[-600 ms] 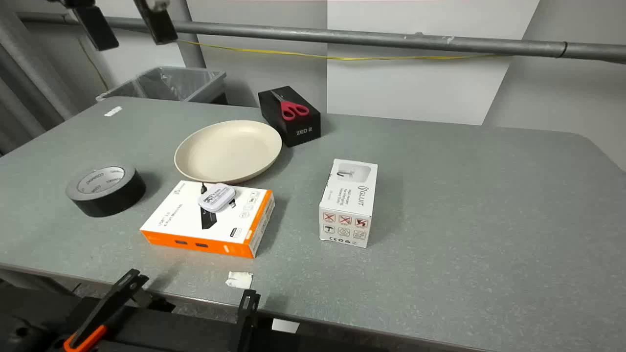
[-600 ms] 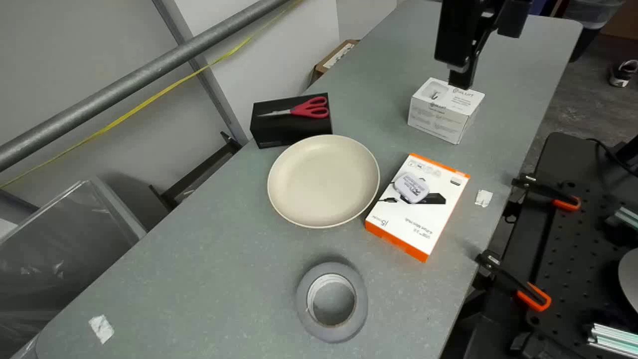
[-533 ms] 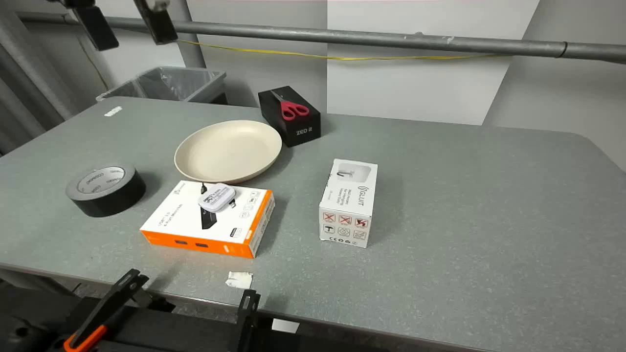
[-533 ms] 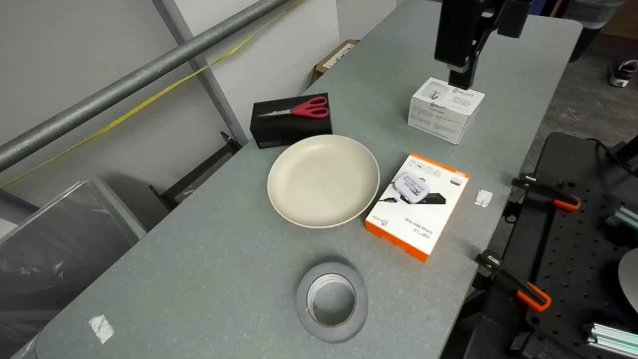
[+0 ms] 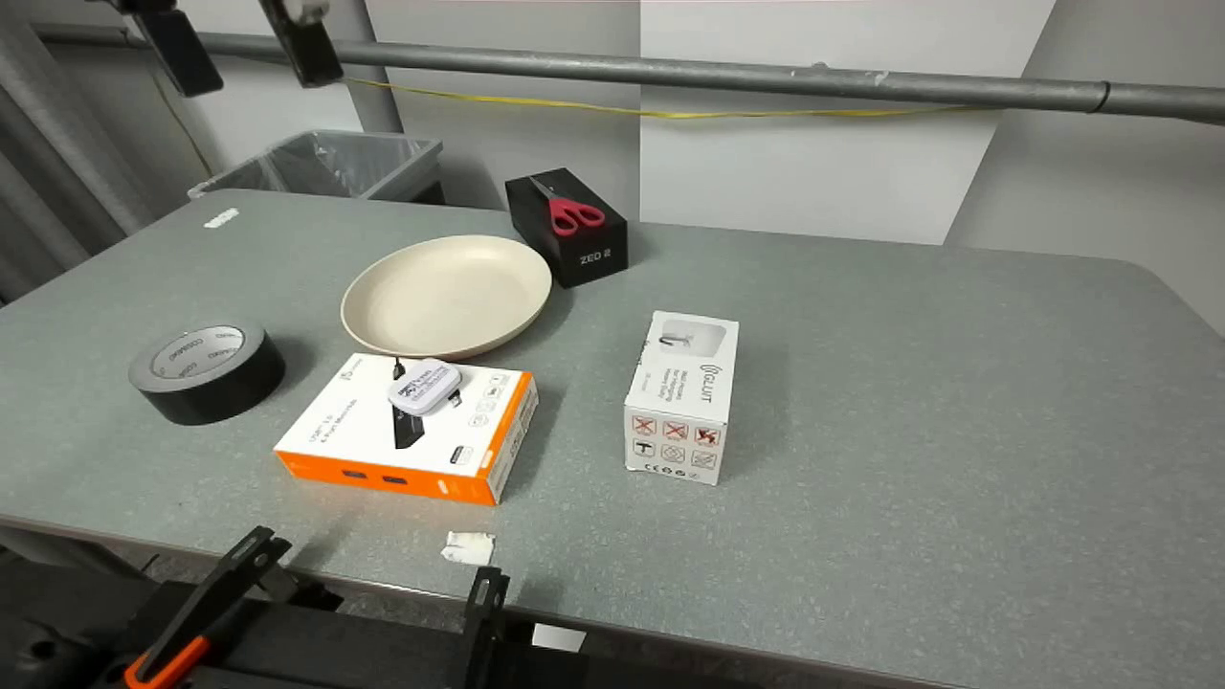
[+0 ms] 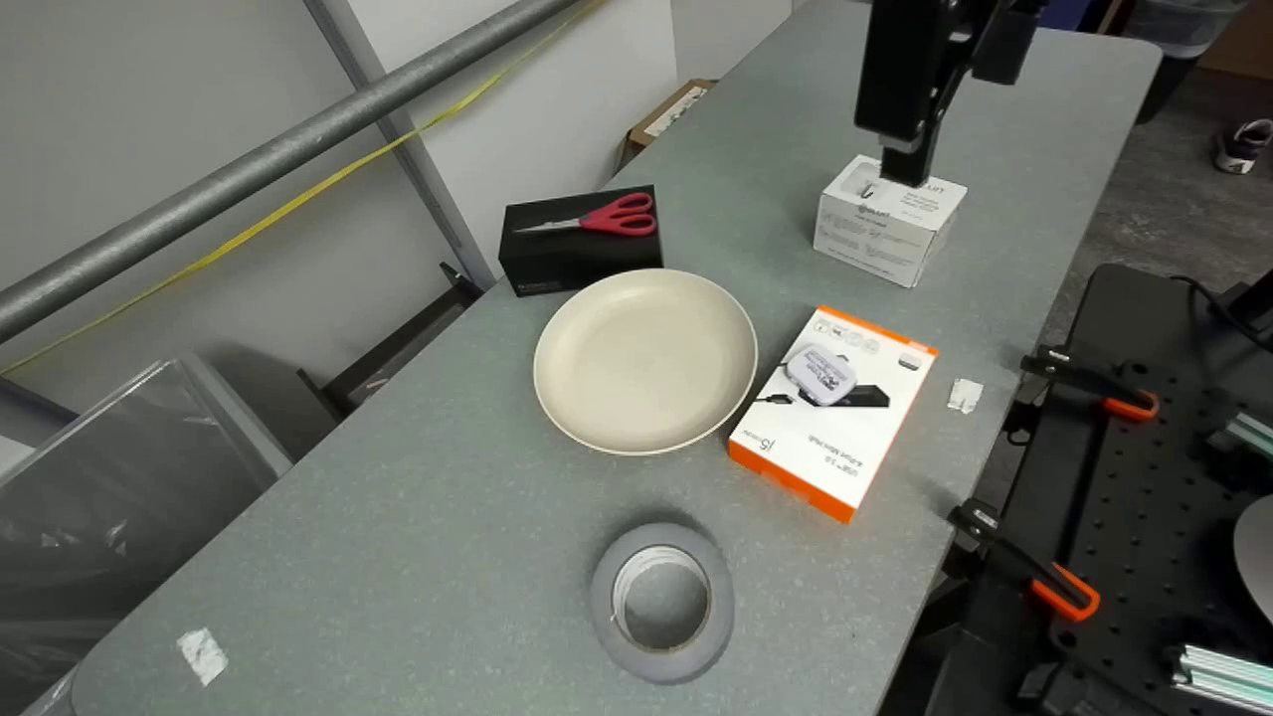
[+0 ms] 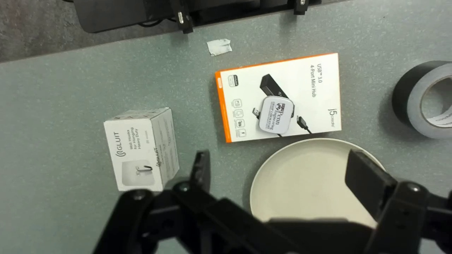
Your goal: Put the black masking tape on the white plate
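Observation:
The black masking tape lies flat on the grey table, apart from the plate. In an exterior view its top face shows with the hole up; in the wrist view the tape is cut off at the right edge. The white plate stands beside the orange-edged box and holds nothing; it also shows in an exterior view. My gripper is open and empty, high above the table. In the wrist view its right finger overlaps the plate. It also shows in both exterior views.
A white and orange box with a small white case on it lies next to the plate. A white box stands apart. Red scissors lie on a black box behind the plate. Clamps line the table edge.
My gripper has shifted slightly, a little to the left in both exterior views, and stays open. The tape, plate and boxes have not moved.

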`<state>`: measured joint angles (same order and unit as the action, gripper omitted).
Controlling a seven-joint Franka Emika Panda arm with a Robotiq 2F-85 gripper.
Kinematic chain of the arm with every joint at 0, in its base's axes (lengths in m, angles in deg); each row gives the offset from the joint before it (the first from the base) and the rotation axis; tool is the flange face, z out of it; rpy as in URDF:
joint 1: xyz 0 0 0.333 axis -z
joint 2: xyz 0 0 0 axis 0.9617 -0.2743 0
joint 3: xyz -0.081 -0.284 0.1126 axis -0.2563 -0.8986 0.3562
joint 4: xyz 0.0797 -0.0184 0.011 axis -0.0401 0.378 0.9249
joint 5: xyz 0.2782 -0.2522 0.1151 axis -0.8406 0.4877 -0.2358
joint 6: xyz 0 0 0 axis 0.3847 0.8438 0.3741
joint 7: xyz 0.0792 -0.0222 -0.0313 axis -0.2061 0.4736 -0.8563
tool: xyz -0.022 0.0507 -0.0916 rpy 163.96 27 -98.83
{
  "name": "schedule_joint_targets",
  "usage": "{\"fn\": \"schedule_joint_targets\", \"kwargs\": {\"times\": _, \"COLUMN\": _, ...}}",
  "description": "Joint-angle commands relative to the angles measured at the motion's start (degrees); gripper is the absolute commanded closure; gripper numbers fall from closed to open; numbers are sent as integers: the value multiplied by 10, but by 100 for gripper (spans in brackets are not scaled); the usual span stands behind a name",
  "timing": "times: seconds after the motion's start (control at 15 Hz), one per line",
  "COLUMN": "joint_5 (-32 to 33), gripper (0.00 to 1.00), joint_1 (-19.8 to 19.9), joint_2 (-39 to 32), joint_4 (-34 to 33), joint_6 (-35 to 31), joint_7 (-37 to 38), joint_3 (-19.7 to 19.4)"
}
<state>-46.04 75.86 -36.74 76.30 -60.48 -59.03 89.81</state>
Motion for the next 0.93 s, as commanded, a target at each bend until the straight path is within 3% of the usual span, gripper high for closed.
{"fn": "schedule_joint_targets", "kwargs": {"times": 0.0, "joint_5": -42, "gripper": 0, "joint_1": -48, "joint_2": -56, "joint_4": -3, "joint_6": -72, "joint_7": -35, "joint_3": 1}}
{"fn": "schedule_joint_targets", "kwargs": {"times": 0.2, "joint_5": -66, "gripper": 0, "joint_1": -93, "joint_2": -122, "joint_4": -15, "joint_6": -116, "joint_7": -73, "joint_3": 16}}
{"fn": "schedule_joint_targets", "kwargs": {"times": 0.4, "joint_5": -82, "gripper": 0, "joint_1": -121, "joint_2": -178, "joint_4": -33, "joint_6": -121, "joint_7": -103, "joint_3": 23}}
{"fn": "schedule_joint_targets", "kwargs": {"times": 0.47, "joint_5": -63, "gripper": 0, "joint_1": -110, "joint_2": -137, "joint_4": -7, "joint_6": -118, "joint_7": -71, "joint_3": 25}}
{"fn": "schedule_joint_targets", "kwargs": {"times": 0.87, "joint_5": -64, "gripper": 0, "joint_1": -119, "joint_2": -175, "joint_4": -28, "joint_6": -117, "joint_7": -86, "joint_3": 27}}
